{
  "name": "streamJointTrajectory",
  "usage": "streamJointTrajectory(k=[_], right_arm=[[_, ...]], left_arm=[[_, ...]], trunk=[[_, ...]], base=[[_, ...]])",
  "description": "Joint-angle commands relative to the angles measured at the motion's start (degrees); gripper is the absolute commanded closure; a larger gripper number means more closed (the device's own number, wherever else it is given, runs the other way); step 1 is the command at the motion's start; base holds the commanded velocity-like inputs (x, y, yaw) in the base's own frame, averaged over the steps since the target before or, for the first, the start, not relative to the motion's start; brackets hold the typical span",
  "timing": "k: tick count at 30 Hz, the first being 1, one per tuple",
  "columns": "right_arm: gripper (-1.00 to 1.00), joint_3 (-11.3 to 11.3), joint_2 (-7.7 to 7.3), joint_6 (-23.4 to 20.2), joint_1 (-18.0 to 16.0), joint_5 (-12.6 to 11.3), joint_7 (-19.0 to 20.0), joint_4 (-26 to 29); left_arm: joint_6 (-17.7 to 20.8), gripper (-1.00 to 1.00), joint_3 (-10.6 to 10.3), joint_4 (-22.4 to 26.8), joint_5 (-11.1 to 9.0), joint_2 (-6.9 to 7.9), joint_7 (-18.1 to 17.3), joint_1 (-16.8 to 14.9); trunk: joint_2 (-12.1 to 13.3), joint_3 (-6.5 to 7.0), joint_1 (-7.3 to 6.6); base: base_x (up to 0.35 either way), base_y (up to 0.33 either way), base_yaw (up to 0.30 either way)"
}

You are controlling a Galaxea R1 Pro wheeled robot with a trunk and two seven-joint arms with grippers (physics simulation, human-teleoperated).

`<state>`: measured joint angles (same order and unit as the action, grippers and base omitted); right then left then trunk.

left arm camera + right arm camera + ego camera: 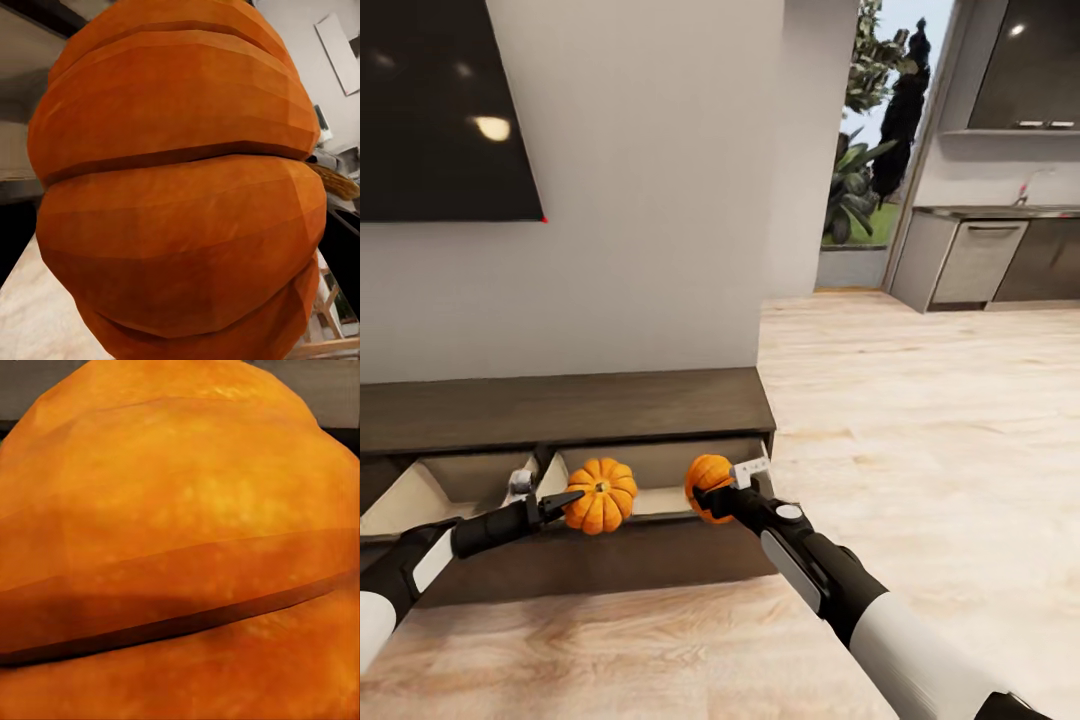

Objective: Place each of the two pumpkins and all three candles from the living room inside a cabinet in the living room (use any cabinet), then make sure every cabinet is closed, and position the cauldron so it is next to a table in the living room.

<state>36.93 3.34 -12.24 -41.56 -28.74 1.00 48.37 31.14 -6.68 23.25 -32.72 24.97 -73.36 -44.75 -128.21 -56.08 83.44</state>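
Observation:
Two orange ribbed pumpkins hang over the open compartment of the long dark-brown cabinet [560,408]. My left gripper [563,496] is shut on the left pumpkin [603,496], whose dark stem points up. My right gripper [728,486] is shut on the right pumpkin [706,483], near the cabinet's right end. Both pumpkins are just above the front edge of the pale beige drawer interior [660,462]. The left pumpkin [180,187] crowds the left wrist view and the right pumpkin [180,540] the right wrist view. Candles, cauldron and table are out of view.
A second open compartment [415,495] lies just behind my left arm. A black TV [440,100] hangs on the wall above the cabinet. Bare wood floor [920,430] stretches right toward kitchen counters [980,260] and a doorway with plants [860,170].

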Motion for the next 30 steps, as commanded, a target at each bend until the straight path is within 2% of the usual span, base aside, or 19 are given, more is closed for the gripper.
streamJointTrajectory(k=[1, 19, 24, 25, 26, 28, 30], right_arm=[[1.0, 0.0, -0.03, 0.1, 0.0, 0.0, 0.1, 0.0], [1.0, -0.1, -0.38, 0.2, 0.0, -0.6, 0.6, 2.1], [1.0, -0.2, -0.43, -0.1, 0.0, -0.9, 3.7, 4.4], [1.0, -0.2, -0.49, -0.3, 0.0, -1.8, 4.0, 5.7], [1.0, -0.2, -0.66, -0.5, 0.0, -5.8, 4.1, 7.5], [1.0, -0.2, -0.79, -0.6, 0.0, -6.9, 4.2, 7.8], [1.0, -0.3, -1.33, -0.6, 0.0, -8.0, 4.4, 9.3]], left_arm=[[0.0, 1.0, 0.1, 0.0, -0.1, 0.0, 0.0, 0.0], [0.0, 1.0, 0.0, 0.1, 0.0, -0.02, -0.1, 0.0], [0.0, 1.0, 0.0, 0.8, -0.1, -0.01, -0.5, 0.0], [0.0, 1.0, 0.0, 0.8, -0.1, -0.02, -0.5, 0.0], [0.1, 1.0, 0.0, 0.9, -0.1, -0.07, -0.6, 0.0], [0.1, 1.0, 0.0, 1.1, -0.2, -0.09, -0.6, 0.0], [0.1, 1.0, 0.0, 2.1, -0.2, -0.79, -0.7, 0.0]], trunk=[[0.0, -0.01, 0.0], [0.0, -0.54, 0.0], [0.0, -0.55, 0.0], [0.0, -0.55, 0.0], [0.0, -0.55, 0.0], [0.0, -0.55, 0.0], [0.0, -0.55, 0.0]], base=[[0.327, 0.015, 0.068], [0.297, 0.151, 0.11], [0.12, 0.059, 0.002], [0.018, 0.009, 0.0], [0.004, 0.002, 0.0], [0.002, 0.001, 0.0], [0.0, 0.0, 0.0]])
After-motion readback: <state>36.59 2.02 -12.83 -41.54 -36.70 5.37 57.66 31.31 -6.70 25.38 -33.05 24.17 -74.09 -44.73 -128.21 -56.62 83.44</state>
